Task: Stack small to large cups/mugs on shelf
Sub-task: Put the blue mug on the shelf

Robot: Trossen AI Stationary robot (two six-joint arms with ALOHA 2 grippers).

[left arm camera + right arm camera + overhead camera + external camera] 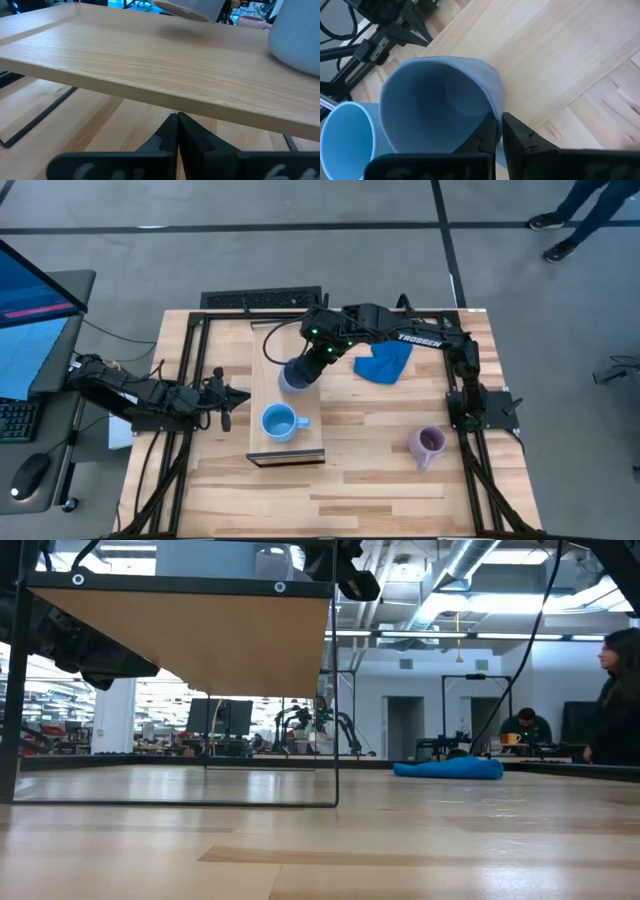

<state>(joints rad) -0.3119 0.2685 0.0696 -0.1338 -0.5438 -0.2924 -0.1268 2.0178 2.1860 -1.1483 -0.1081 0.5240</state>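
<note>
Setting: a butcher-block wooden table (380, 480) seen from above, with two dark robot arms, one at each side.

Shelf: a long, narrow, pale wood board (262, 395) raised on a thin black frame, left of the table's middle, with a dark edge at its near short end.

Sky blue mug: stands upright on the shelf (279, 422), towards the near end, handle pointing right.

Slate blue mug: sits over the middle of the shelf (296, 374), just beyond the sky blue mug. The right wrist view shows it tilted, its open mouth facing the camera (435, 105). Whether its base rests on the board cannot be told.

Lilac mug: lies well apart from the shelf, on the table's right side near the front (427, 444).

Right gripper: reaches in from the right arm's base across to the shelf (312, 366). Its fingers (516, 140) stand almost together, pinching the wall of the slate blue mug at its rim.

Left gripper: waits low at the table's left edge (232, 397), pointing towards the shelf. Its fingers (167, 137) are pressed together, holding nothing.

Cloth: a bright blue cloth (384, 361) lies crumpled on the table right of the shelf.

Room: people show in the background beyond the table.
</note>
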